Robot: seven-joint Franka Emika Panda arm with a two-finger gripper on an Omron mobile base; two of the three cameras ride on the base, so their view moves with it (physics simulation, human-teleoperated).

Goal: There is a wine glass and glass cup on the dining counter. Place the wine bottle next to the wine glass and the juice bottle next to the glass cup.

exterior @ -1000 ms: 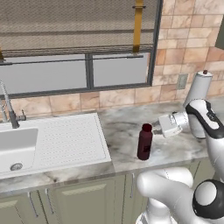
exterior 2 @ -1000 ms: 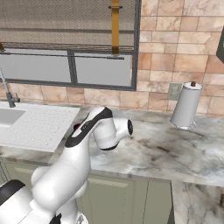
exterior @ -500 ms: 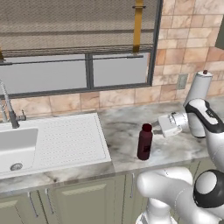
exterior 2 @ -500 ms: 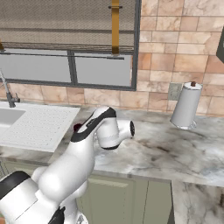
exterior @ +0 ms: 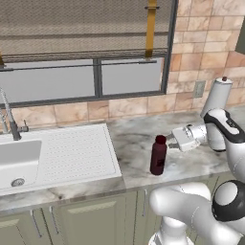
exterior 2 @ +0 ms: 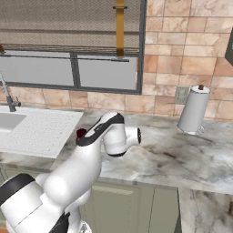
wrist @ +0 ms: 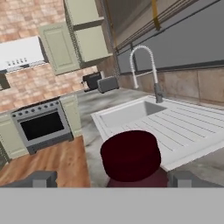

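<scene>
Juice bottle (exterior: pixel 158 155) is standing upright near the worktop's (exterior: pixel 139 139) front edge, just right of the sink's (exterior: pixel 72 155) drainboard. Your gripper (exterior: pixel 173 140) is waiting just right of its cap, jaws spread wide, holding nothing, pointing straight at it.

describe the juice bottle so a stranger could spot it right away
Find the white sink with its ribbed drainboard on the marble worktop. Just right of the drainboard stands the juice bottle, upright: stubby, dark red, wide-capped, unlike the tall white paper towel roll near the wall.
</scene>
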